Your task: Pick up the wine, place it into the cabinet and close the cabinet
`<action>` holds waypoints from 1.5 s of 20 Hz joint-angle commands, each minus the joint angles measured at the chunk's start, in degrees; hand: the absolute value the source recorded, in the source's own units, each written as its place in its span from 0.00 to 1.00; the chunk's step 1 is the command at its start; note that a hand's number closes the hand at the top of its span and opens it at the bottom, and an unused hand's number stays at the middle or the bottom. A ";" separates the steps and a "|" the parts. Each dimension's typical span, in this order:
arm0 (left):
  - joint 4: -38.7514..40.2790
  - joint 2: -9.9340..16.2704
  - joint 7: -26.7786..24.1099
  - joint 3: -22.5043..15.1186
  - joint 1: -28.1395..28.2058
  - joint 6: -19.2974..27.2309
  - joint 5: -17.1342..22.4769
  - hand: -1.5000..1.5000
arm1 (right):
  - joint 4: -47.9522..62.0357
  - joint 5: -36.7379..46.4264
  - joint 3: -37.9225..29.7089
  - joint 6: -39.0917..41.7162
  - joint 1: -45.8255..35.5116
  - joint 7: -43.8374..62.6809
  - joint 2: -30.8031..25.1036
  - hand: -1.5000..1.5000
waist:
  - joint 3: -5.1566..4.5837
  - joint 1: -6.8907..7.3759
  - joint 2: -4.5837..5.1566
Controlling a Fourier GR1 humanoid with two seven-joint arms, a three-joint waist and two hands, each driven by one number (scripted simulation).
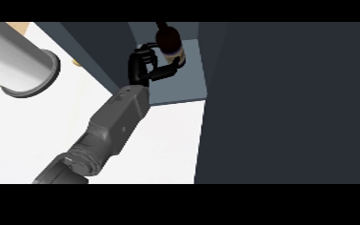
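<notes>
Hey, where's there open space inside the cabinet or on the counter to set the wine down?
The cabinet floor is bare in front of the wine bottle, toward its front edge. The white counter is free right of the forearm. It is crowded at the back, where the hand curls round the bottle, and left by the grey cylinder.

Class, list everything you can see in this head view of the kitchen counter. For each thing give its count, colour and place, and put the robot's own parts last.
wine bottle: one, dark with a pale label, upright inside the cabinet's open compartment at top centre.
cabinet: one, dark blue-grey, filling the right side; its open compartment with a lighter floor is at top centre.
counter: one, white, left and lower centre.
cylinder: one, grey metallic, standing at the upper left on the counter.
small tan object: one, just right of the cylinder; too small to identify.
forearm: one, grey, rising from the lower left toward the cabinet.
robot hand: one, black, curled round the wine bottle; which side it belongs to is unclear.
</notes>
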 commanded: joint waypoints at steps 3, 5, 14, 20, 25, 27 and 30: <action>-0.52 -0.11 -1.75 1.58 3.85 -3.36 2.52 1.00 | -2.94 -3.00 -1.04 -0.12 0.19 1.89 -0.28 0.00 | -0.01 -1.15 -0.31; -1.05 -0.11 -3.38 0.48 5.56 -5.99 2.19 1.00 | -1.57 -1.36 1.21 -0.38 -0.34 0.60 1.07 0.00 | -0.10 -1.86 0.03; -1.50 -0.11 -1.92 -1.66 9.03 -6.81 4.69 1.00 | -0.22 -2.49 0.64 0.36 0.24 -0.82 1.93 0.00 | -0.06 -3.11 -0.34; -2.23 -0.10 -4.14 -3.92 11.97 -4.88 5.66 1.00 | -0.93 -2.84 1.27 0.83 0.42 -0.69 2.01 0.00 | -0.12 -4.14 -0.34; -3.24 -0.10 -3.73 -5.26 10.83 -2.72 6.84 1.00 | 0.68 -3.19 1.12 1.16 -0.53 -1.16 2.06 0.00 | -0.15 -4.30 -0.12; -3.87 -0.10 -4.06 -6.12 11.11 -2.84 7.12 1.00 | 0.17 -3.29 1.53 1.22 1.05 -2.29 3.16 0.00 | -0.13 -4.70 0.12; -3.79 -0.11 -3.20 -6.43 9.40 -1.70 7.72 1.00 | 0.33 -3.29 0.80 0.60 -0.22 -0.76 2.58 0.00 | -0.16 -3.81 -0.01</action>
